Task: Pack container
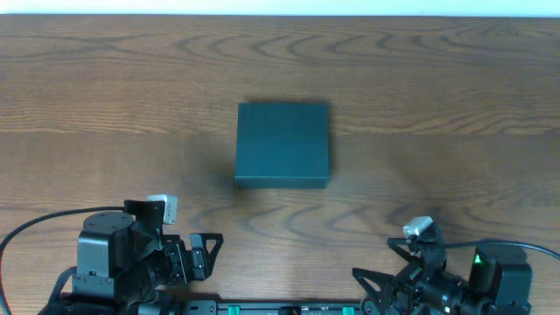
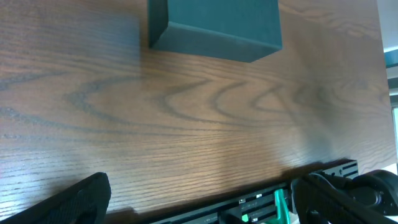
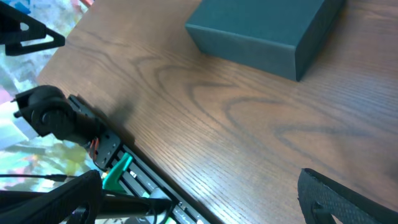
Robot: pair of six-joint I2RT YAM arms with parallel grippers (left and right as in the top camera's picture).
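Your container [image 1: 283, 144] is a matte, dark teal square cardboard box with sharp edges. Its lid lies flat and shut. It sits mid-table on the brown wood-grain table [image 1: 455, 79]. Your left gripper [image 2: 202, 186] and right gripper [image 3: 196, 183] rest low at the near edge, well apart from the box, each with fingers spread wide.

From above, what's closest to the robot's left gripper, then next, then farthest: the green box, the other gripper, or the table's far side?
From the left gripper:
1. The container, ahead, toward the middle.
2. The right gripper, sideways along the near edge.
3. The table's far edge, beyond the container.
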